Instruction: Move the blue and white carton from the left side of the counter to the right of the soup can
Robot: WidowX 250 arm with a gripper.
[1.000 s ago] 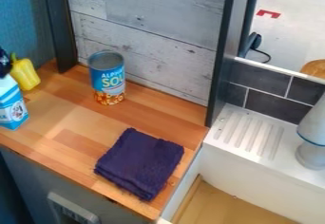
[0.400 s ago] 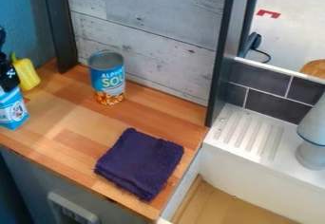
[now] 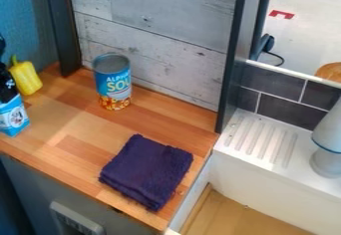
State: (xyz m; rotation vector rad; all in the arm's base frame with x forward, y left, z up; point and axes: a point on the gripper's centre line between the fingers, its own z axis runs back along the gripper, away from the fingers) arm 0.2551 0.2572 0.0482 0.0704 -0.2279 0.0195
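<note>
Claw [image 3: 6,97] at the left edge, we see it right over the top of a blue-and-white carton [image 3: 13,118], which stands on the bench [image 3: 73,117]; the claw is open, but we cannot tell whether it is gripping that carton. Just behind them we have a yellow pepper [image 3: 27,78]. Farther right, we find an upright blue can [image 3: 113,83] near the wood-look wall [image 3: 153,50], then a folded dark purple cloth [image 3: 146,172] near the bench's right edge.

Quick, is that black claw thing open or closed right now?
Black gripper: at the top of the blue-and-white carton; open, but whether it is holding anything cannot be told.
</note>
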